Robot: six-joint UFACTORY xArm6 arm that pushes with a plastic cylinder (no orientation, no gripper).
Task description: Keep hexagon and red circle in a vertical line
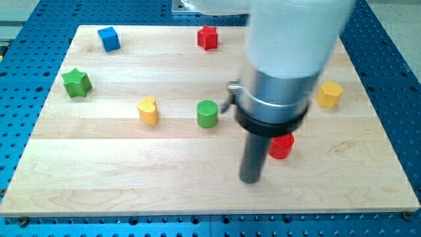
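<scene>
In the camera view, the yellow hexagon block [329, 94] sits near the right edge of the pale wooden board [131, 171], resting flat on one face; it shows no clear long axis or heading. The red circle block [283, 146] lies lower and a little to the view's left of the hexagon, well apart from it. Only its lower right part shows, since the arm's dark collar and rod cover the rest, so its full outline is hard to make out.

My tip [250, 180] rests on the board just left of and slightly below the red circle; whether the rod touches that block cannot be told. The arm carries no gripper, only this straight dark rod, so there is nothing to open or close.

Left of the rod stands a green cylinder block [207, 113], and further left a yellow heart-shaped block [148, 110]. A green star block [76, 82] sits near the left edge, a blue cube [109, 38] near the top left, and a red star block [208, 37] at the top centre. The white arm body [296, 33] fills the upper right and hides the board behind it. A blue perforated table [20, 79] surrounds the board.
</scene>
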